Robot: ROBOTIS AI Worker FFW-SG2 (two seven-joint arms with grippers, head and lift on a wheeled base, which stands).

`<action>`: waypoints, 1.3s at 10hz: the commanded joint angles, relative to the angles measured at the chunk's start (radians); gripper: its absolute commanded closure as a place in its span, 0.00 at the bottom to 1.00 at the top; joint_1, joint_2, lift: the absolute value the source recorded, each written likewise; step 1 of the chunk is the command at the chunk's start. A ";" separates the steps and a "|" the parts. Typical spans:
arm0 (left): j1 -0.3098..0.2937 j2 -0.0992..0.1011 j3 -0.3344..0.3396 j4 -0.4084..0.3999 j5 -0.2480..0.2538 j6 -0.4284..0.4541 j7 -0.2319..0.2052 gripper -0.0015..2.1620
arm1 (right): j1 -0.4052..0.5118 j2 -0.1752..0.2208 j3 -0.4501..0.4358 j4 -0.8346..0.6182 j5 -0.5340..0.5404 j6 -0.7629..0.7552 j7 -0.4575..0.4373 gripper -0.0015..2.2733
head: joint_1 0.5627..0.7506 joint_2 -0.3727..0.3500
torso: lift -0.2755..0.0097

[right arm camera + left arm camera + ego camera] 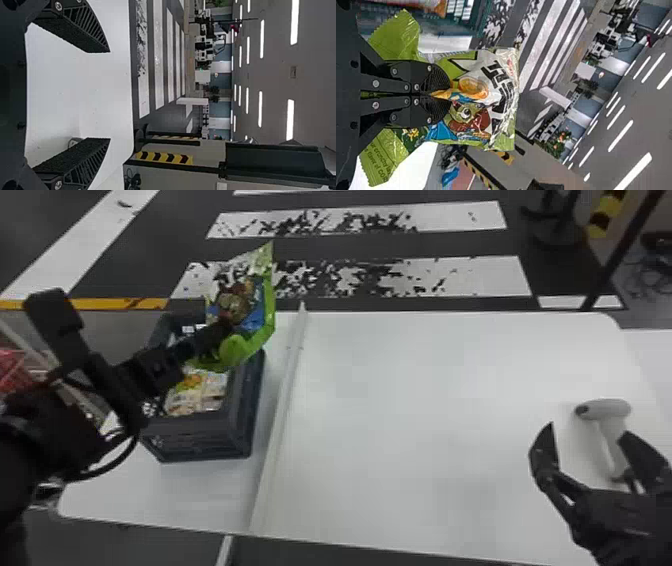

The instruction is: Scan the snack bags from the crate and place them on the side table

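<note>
While crate (pixel 200 437) sits on white table (pixel 425 390) | striped floor (pixel 360 247) lies beyond

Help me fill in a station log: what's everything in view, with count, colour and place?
Held snack bag: one, green and blue, in the left tool
Crate: one, dark grey, table's left part
Packets: count unclear, pale and yellow, inside crate
Scanner: one, whitish, table's right side
Table: one, white, before the robot
Floor stripes: several, white, beyond table
Ceiling lights: several, white, overhead
Left tool: one, black, gripping bag
Right tool: one, black, open near scanner
</note>
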 commanded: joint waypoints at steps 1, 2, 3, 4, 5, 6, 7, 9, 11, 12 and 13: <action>0.017 -0.039 -0.087 -0.008 -0.031 -0.006 0.001 0.99 | 0.002 0.000 0.001 -0.002 0.000 -0.002 0.000 0.04 | 0.70 0.61 | 0.68; 0.033 -0.059 -0.156 -0.002 -0.073 -0.027 0.006 0.99 | 0.005 0.000 -0.001 -0.002 0.000 -0.005 0.000 0.04 | 0.70 0.55 | 0.68; 0.053 -0.068 -0.233 0.002 -0.120 -0.070 0.021 0.99 | 0.005 0.000 -0.001 -0.002 0.000 -0.009 0.000 0.04 | 0.70 0.49 | 0.68; 0.062 -0.074 -0.314 0.030 -0.151 -0.138 0.044 0.99 | 0.005 0.000 -0.002 -0.002 0.000 -0.009 0.000 0.04 | 0.70 0.44 | 0.68; 0.062 -0.083 -0.386 0.070 -0.183 -0.199 0.067 0.99 | 0.005 0.000 -0.002 -0.002 0.000 -0.009 -0.002 0.04 | 0.70 0.41 | 0.68; 0.065 -0.088 -0.461 0.119 -0.208 -0.285 0.103 0.99 | 0.006 0.000 -0.002 -0.002 0.000 -0.009 0.000 0.04 | 0.70 0.36 | 0.68; 0.066 -0.088 -0.538 0.173 -0.241 -0.365 0.143 0.99 | 0.008 0.000 -0.005 -0.002 0.000 -0.009 0.000 0.04 | 0.70 0.32 | 0.68; 0.069 -0.086 -0.676 0.284 -0.283 -0.524 0.207 0.99 | 0.006 0.000 -0.005 -0.002 0.000 -0.012 0.000 0.04 | 0.70 0.24 | 0.68; 0.068 -0.088 -0.770 0.369 -0.303 -0.635 0.242 0.98 | 0.005 0.000 -0.005 0.000 0.000 -0.009 0.000 0.04 | 0.70 0.17 | 0.68; 0.069 -0.086 -0.802 0.387 -0.303 -0.662 0.264 0.77 | 0.005 0.000 -0.005 0.000 0.000 -0.009 -0.002 0.04 | 0.70 0.13 | 0.68; 0.073 -0.085 -0.823 0.393 -0.303 -0.666 0.267 0.11 | 0.005 0.000 -0.005 0.002 0.000 -0.009 0.000 0.04 | 0.70 0.11 | 0.68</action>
